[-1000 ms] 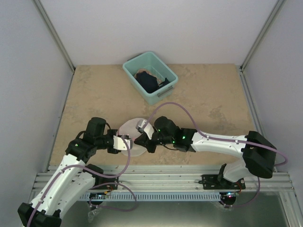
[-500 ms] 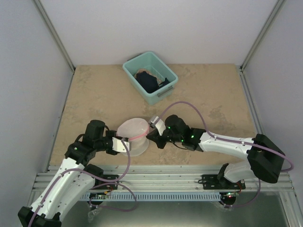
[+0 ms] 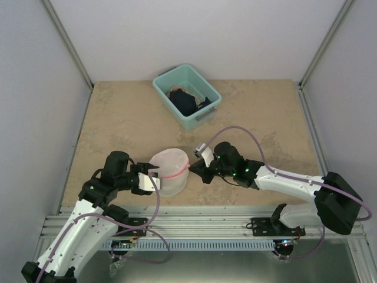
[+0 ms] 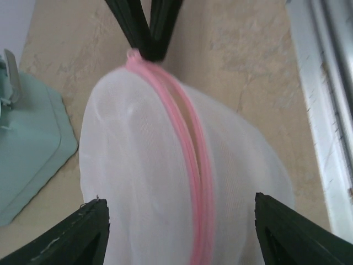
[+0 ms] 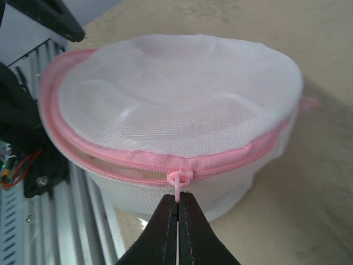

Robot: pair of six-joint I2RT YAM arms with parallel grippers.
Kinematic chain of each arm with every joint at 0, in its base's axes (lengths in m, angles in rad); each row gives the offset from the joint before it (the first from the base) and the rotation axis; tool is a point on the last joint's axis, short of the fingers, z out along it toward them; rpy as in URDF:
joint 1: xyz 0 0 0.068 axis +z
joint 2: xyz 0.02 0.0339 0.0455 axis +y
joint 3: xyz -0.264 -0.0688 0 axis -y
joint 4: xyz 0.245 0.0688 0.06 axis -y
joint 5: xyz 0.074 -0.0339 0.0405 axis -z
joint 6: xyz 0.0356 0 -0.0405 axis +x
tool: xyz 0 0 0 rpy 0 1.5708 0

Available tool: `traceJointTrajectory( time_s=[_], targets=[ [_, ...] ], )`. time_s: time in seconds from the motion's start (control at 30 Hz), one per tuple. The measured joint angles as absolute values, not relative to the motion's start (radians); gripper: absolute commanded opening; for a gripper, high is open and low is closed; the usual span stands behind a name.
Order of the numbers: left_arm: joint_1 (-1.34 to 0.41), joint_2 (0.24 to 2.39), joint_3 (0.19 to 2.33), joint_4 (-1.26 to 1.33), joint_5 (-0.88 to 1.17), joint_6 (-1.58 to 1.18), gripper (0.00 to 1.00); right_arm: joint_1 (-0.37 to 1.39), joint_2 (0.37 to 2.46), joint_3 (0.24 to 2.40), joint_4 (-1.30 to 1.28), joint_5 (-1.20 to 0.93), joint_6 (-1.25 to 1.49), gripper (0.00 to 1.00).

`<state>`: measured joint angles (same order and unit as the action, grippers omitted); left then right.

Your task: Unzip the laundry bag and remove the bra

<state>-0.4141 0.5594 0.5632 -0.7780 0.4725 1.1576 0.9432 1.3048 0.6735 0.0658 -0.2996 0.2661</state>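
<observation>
**Releasing the left grip, zip part open**

Left tool (image 4: 185,221) was clamped on the rim a second ago. Now its fingers (image 4: 83,232) stand wide, loosely straddling the laundry bag (image 3: 169,171). Right tool (image 5: 177,201) stays pinched shut on the zipper pull (image 5: 179,178) and has dragged it rightwards. The pink zipper band (image 4: 190,143) gapes along part of the rim. Bag sits by the near edge of the surface (image 3: 118,118), left of middle. Probably a regrip before more unzipping. Can't make out the bra yet.

Table (image 3: 118,118) bears laundry bag (image 3: 169,171) and teal bin (image 3: 171,73).
</observation>
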Motion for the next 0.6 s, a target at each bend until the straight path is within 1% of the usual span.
traceJointTrajectory(
  time_s=[0.07, 0.2, 0.3, 0.4, 0.53, 0.6],
  targets=[
    [-0.414, 0.562, 0.589, -0.803, 0.521, 1.141, 0.75, 0.977, 1.314, 0.693, 0.066, -0.302, 0.266, 0.00],
    [-0.414, 0.562, 0.609, -0.817, 0.614, 1.077, 0.68, 1.033, 1.340, 0.755, 0.065, -0.304, 0.260, 0.01],
    [-0.416, 0.563, 0.609, -0.810, 0.645, 1.034, 0.60, 1.070, 1.367, 0.813, 0.056, -0.309, 0.245, 0.01],
    [-0.424, 0.568, 0.604, -0.783, 0.647, 1.002, 0.46, 1.097, 1.381, 0.847, 0.042, -0.314, 0.222, 0.00],
    [-0.427, 0.571, 0.585, -0.749, 0.638, 0.990, 0.17, 1.113, 1.387, 0.859, 0.023, -0.329, 0.197, 0.01],
    [-0.427, 0.571, 0.579, -0.745, 0.633, 0.997, 0.06, 1.114, 1.387, 0.859, 0.015, -0.331, 0.193, 0.00]
  ],
)
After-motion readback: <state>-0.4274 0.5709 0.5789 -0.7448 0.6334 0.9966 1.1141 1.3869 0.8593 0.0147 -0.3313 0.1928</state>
